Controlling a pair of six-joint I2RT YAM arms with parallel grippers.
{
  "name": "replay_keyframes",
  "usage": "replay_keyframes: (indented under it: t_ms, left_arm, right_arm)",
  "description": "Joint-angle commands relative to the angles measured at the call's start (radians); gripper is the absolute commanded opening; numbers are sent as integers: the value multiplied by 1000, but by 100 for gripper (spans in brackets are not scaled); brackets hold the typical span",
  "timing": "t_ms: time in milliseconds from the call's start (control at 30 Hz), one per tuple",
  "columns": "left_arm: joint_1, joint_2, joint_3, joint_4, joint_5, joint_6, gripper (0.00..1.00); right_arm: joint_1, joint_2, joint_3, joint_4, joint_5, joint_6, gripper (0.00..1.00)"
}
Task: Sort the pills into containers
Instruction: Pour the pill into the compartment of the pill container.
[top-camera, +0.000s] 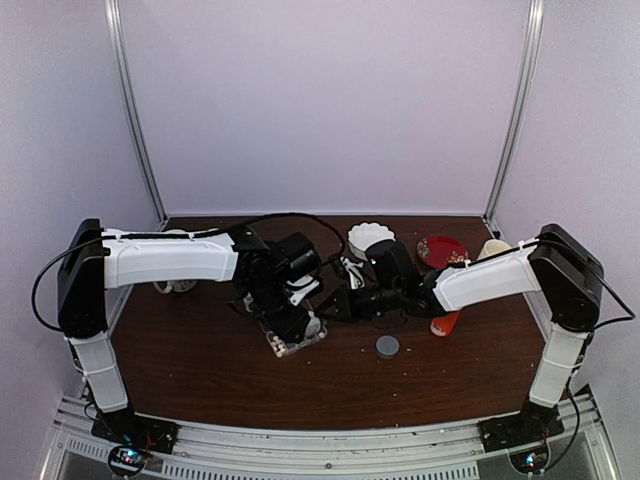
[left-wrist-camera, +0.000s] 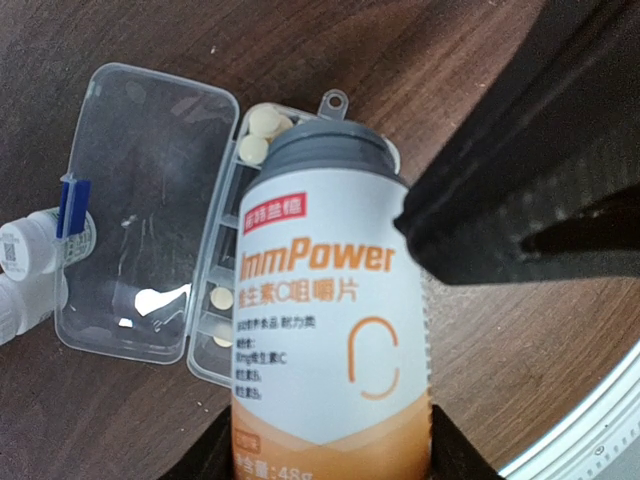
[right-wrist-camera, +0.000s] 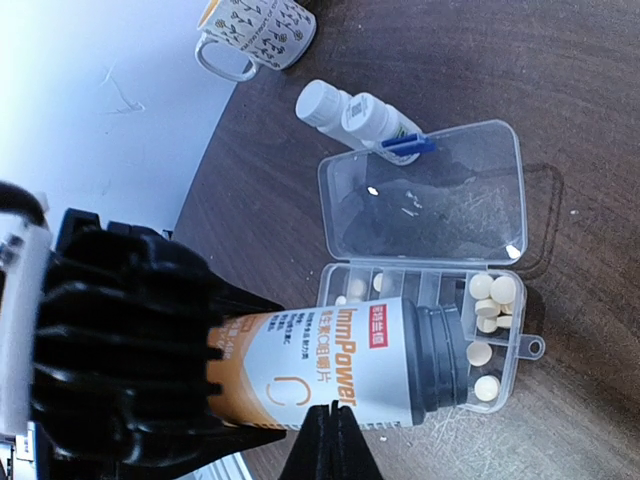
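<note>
A clear pill organizer (right-wrist-camera: 430, 200) lies open on the brown table, also seen from above (top-camera: 300, 342), its lid (left-wrist-camera: 140, 200) folded flat. Several pale round pills (right-wrist-camera: 492, 296) lie in its end compartments (left-wrist-camera: 262, 124), and single ones in others. My left gripper (left-wrist-camera: 330, 462) is shut on a white-and-orange ImmPower bottle (left-wrist-camera: 330, 330). The bottle is uncapped and tipped, its grey neck (right-wrist-camera: 440, 355) over the compartments. My right gripper (right-wrist-camera: 335, 410) is shut on nothing, its tips against the bottle's side. In the top view both grippers (top-camera: 290, 315) (top-camera: 335, 305) meet at the table's middle.
Two small white bottles (right-wrist-camera: 350, 112) lie beside the lid. A patterned mug (right-wrist-camera: 255, 35) stands further left. A grey cap (top-camera: 387, 347) lies in front of the right arm. A white bowl (top-camera: 370, 238), a red plate (top-camera: 441, 250) and an orange bottle (top-camera: 446, 324) are at the back right.
</note>
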Motion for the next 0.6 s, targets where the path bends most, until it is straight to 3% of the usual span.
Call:
replay_keyframes:
  t_ms: [0,267,567]
  left_arm:
    - [0,-39,14,31,-6,13,0]
    - [1,-42,28,39,-4,18,0]
    - [0,-38,25,40,5,18,0]
  right_arm:
    - [-4,-32,-20,82,7,33,0]
    - [3,42,-10,82,0,42,0]
    - [-59,-46,2,28,33,8,0]
